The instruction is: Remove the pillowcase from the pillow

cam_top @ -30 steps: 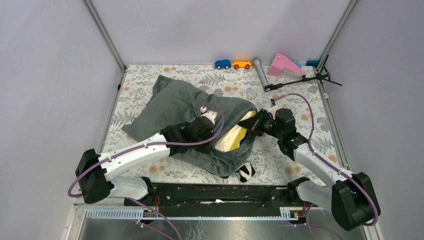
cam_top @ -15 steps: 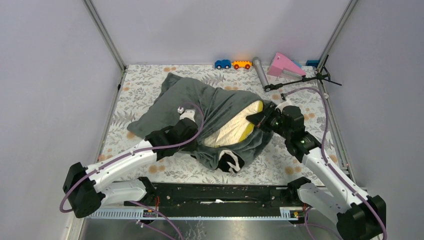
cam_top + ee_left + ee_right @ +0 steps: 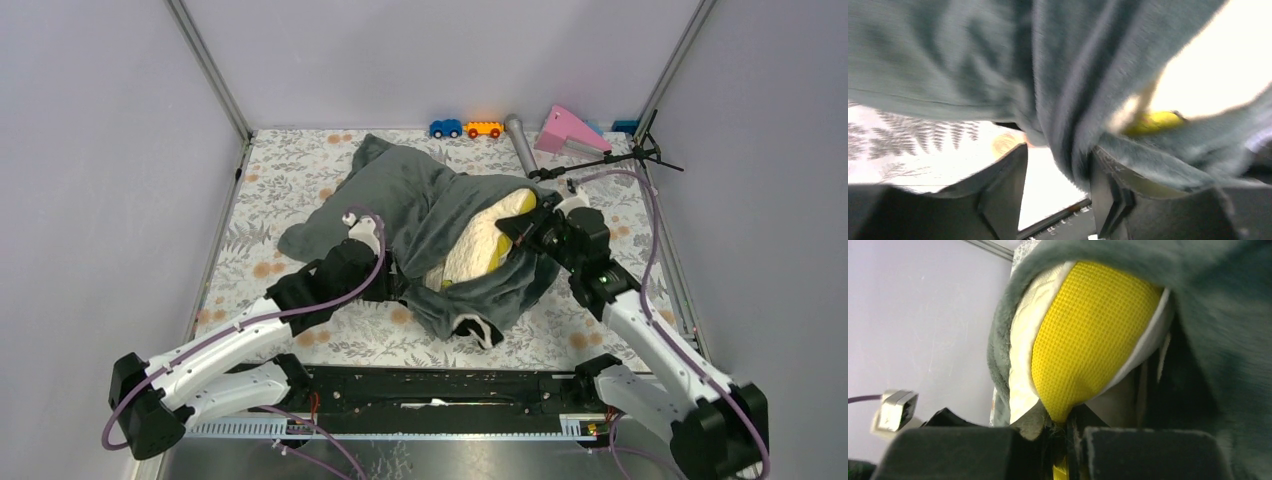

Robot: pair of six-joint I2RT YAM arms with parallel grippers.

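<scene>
The whole bundle has shifted toward the far right of the leaf-patterned tabletop since a second ago. The pillowcase now lies heaped from the middle out to the far edge, grey plush side up. More of the pillow shows than before: its cream quilted end sticks out of the cover's opening right of centre, and the rest is still inside.

The right pincer stays clamped on the pillow's corner, its fingers pinched together on the yellow band. It has carried that corner further from the arm bases.

The left arm has drawn back toward the near left. The left pincer has parted its fingers. A fold of grey plush hangs between them, and as far as the blurred wrist view lets me judge, it brushes one finger and is not squeezed.
</scene>
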